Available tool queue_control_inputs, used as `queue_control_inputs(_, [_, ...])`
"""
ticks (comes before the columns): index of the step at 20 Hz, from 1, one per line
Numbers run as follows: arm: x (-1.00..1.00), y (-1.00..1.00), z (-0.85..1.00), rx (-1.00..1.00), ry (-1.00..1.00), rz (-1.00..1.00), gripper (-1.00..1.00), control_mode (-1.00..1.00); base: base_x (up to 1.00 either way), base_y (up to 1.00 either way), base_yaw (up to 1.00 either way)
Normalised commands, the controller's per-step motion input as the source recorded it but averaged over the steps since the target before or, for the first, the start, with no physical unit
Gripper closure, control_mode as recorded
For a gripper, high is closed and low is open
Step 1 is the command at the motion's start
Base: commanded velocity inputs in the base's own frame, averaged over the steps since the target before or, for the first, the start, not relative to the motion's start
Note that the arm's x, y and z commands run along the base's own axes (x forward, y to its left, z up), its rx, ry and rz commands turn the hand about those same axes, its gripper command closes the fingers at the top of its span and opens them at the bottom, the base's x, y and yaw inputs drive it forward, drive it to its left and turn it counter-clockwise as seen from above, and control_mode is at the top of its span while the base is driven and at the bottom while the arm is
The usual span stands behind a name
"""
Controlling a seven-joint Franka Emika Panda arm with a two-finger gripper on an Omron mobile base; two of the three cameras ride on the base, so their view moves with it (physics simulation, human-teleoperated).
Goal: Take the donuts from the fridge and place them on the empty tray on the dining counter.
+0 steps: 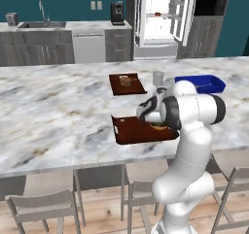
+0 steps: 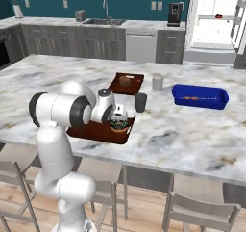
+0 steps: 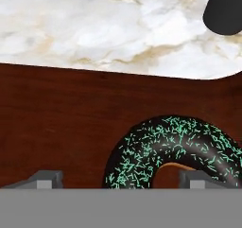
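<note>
The tan donut with dark icing and green sprinkles lies on the reddish-brown tray, near its right end. My gripper hangs just above it, open, with one fingertip left of the ring and the other over its hole. From the base, the gripper points down at that donut on the tray at the dining counter's near edge. The red-iced donut sits on a shelf of the open fridge.
Behind the tray lie a twin brown tray with a tan block and a bright blue tray. A grey cup and a dark cup stand close by on the counter. Stools line the near side.
</note>
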Motion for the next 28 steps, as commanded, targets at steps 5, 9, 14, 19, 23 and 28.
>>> queue_control_inputs(5, [-0.16,0.25,0.90,-0.09,0.00,0.00,-1.00,-1.00,0.00,0.00,0.00])
queue_control_inputs(9, [-0.48,0.12,0.98,-0.10,0.00,0.00,-1.00,-1.00,0.00,0.00,0.00])
queue_control_inputs(14, [-0.99,-0.25,0.90,-0.01,-0.12,0.01,-1.00,-1.00,0.00,0.00,0.00])
queue_control_inputs(19, [-1.00,-0.35,0.88,0.00,-0.17,0.05,-1.00,-1.00,0.00,0.00,0.00])
queue_control_inputs(23, [-1.00,-0.12,0.66,0.00,-0.24,0.15,-1.00,-1.00,0.00,0.00,0.00])
queue_control_inputs(28, [-1.00,-0.01,0.47,0.00,-0.34,0.15,-1.00,-1.00,0.00,0.00,0.00])
